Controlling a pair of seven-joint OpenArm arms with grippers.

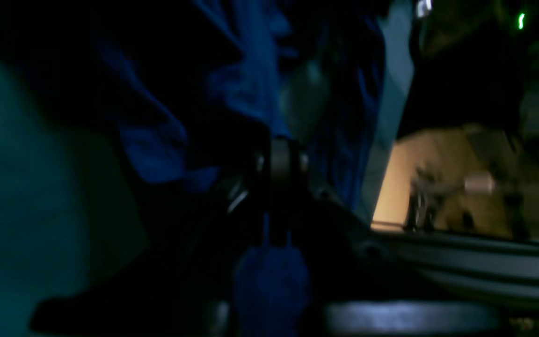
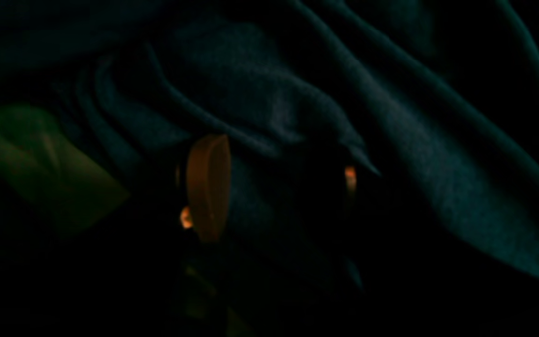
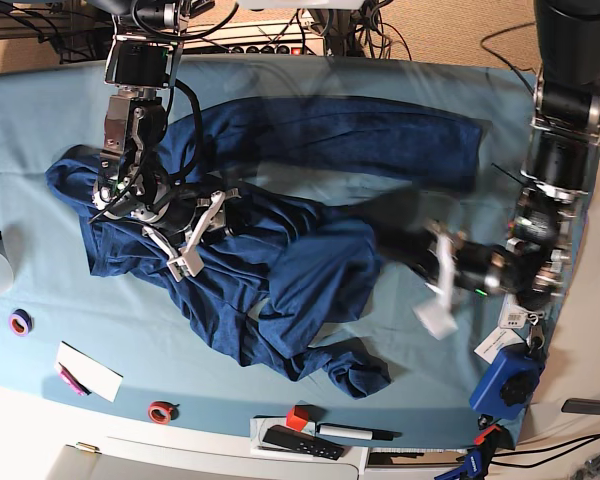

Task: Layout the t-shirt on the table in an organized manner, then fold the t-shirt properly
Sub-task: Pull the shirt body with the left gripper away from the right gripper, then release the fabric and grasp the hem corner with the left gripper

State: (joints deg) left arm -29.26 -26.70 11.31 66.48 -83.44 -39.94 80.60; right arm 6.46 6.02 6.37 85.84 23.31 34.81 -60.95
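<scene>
While the crumpled knit t-shirt (image 3: 280,250) sprawls | we see bare table (image 3: 40,130) toward 9 o'clock | left gripper (image 3: 435,275) clenched on cloth | right gripper (image 3: 195,235) spread wide.

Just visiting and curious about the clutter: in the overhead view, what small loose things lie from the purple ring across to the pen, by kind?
Tape rings: 2, purple ring and red ring
White card: 1
Small pink thing: 1
Red cube: 1
Black remote: 1
Pen: 1
Total: 7
</scene>
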